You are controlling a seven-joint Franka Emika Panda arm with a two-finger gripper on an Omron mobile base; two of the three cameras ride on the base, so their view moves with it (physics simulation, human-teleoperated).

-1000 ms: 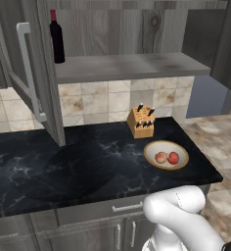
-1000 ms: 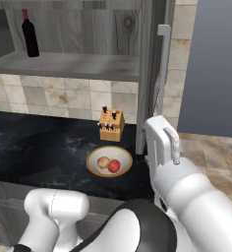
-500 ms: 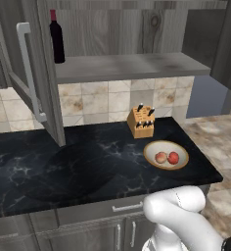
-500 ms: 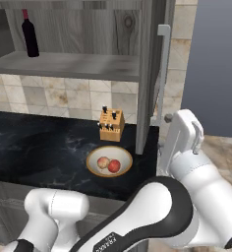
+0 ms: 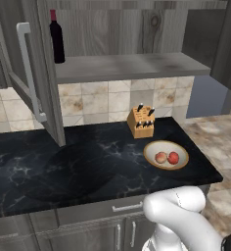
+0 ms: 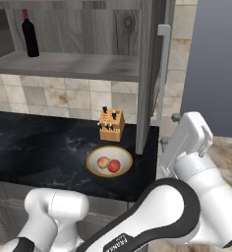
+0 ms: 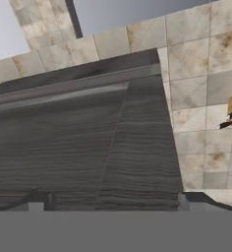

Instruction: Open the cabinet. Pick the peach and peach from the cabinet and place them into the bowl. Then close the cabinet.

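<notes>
In bowl point(image 5: 182, 160), two peaches point(image 5: 167, 157), no labels

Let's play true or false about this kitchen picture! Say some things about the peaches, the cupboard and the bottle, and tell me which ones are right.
1. Both peaches lie in the bowl. True.
2. The cabinet doors are shut. False: both doors stand open, and you can see the shelf inside.
3. A dark bottle stands upright on the cabinet shelf. True.
4. The knife block sits inside the bowl. False: it stands on the black counter behind the bowl, against the tiled wall.
5. The two peaches touch or nearly touch each other. True.
6. The bowl sits on the cabinet shelf. False: it sits on the counter below.
</notes>
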